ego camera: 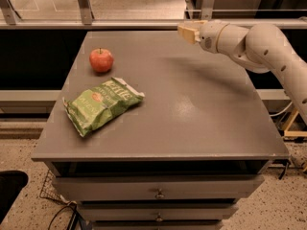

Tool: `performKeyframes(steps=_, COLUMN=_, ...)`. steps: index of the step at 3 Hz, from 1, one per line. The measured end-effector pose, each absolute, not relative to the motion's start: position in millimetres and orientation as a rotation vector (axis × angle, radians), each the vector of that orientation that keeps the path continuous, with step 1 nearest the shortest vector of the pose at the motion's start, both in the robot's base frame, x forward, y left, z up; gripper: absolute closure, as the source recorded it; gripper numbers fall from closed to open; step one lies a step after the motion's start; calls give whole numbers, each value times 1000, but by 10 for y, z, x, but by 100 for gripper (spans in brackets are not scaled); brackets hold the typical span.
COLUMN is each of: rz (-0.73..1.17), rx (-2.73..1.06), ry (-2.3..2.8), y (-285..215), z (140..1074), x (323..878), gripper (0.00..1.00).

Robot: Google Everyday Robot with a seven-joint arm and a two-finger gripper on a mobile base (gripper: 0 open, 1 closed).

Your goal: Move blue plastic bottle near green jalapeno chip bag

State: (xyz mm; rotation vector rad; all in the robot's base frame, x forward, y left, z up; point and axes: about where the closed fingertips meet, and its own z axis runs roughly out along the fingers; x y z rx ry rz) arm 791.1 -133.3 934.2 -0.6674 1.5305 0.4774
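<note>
The green jalapeno chip bag (101,104) lies crinkled on the left front part of the grey table (192,119). My gripper (188,32) hovers over the table's far edge, right of the middle, on the end of the white arm (259,44) that reaches in from the right. The blue plastic bottle is out of view: nothing shows at the gripper's tip or on the tabletop. The gripper is far from the bag, to its back right.
A red apple (101,60) stands at the back left of the table, just behind the bag. A metal rail (120,24) runs behind the far edge. Drawers (158,188) sit below the front edge.
</note>
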Motion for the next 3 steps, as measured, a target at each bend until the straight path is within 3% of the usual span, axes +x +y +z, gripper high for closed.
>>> performKeyframes(steps=1, rz=481, rx=-670, ry=1530, y=-1301, z=9338, x=7914, gripper=16)
performKeyframes(steps=2, rz=485, rx=-673, ry=1529, y=-1269, z=9333, x=7917, gripper=0)
performKeyframes(steps=3, rz=486, rx=-673, ry=1529, y=-1268, z=9333, x=7917, gripper=0)
